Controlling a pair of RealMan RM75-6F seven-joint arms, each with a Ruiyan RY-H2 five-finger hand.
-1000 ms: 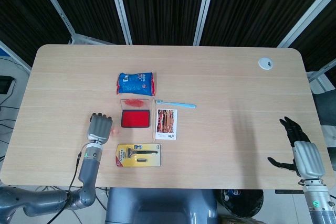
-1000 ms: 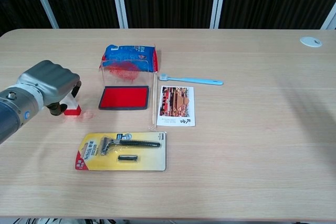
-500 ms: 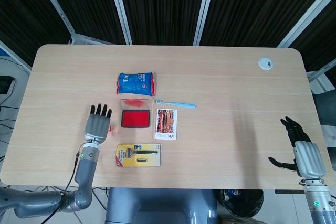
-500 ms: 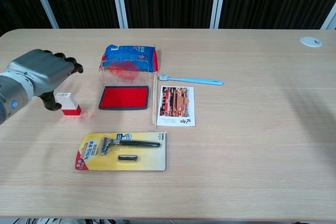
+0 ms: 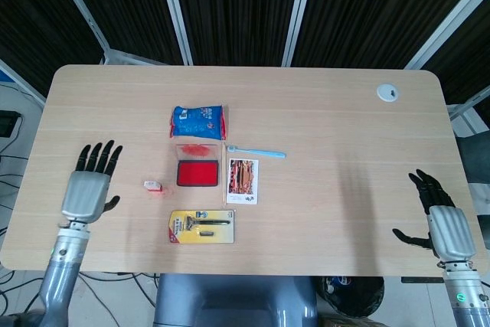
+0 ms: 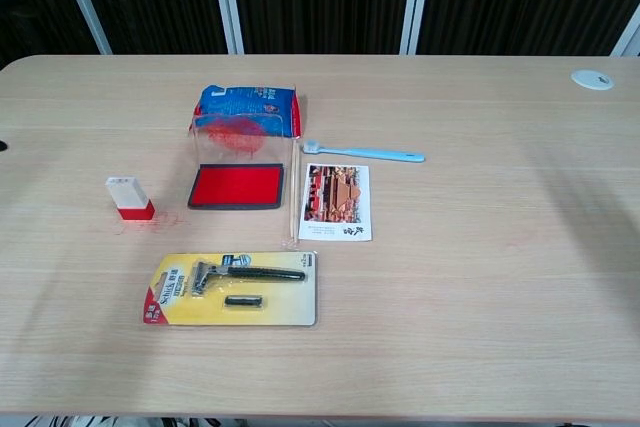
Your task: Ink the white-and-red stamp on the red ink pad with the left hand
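Observation:
The white-and-red stamp stands upright on the table, left of the red ink pad, with faint red marks on the wood around its base. The pad lies open with its clear lid raised behind it. My left hand is open with fingers spread, well left of the stamp and apart from it; the chest view does not show it. My right hand is open at the table's near right edge, holding nothing.
A blue snack packet lies behind the pad. A light blue toothbrush, a picture card and a thin wooden stick lie right of the pad. A razor in yellow packaging lies in front. A white grommet sits far right.
My left hand opened, let go of the stamp and drew back to the left. The stamp stays standing left of the pad. The right hand has not moved.

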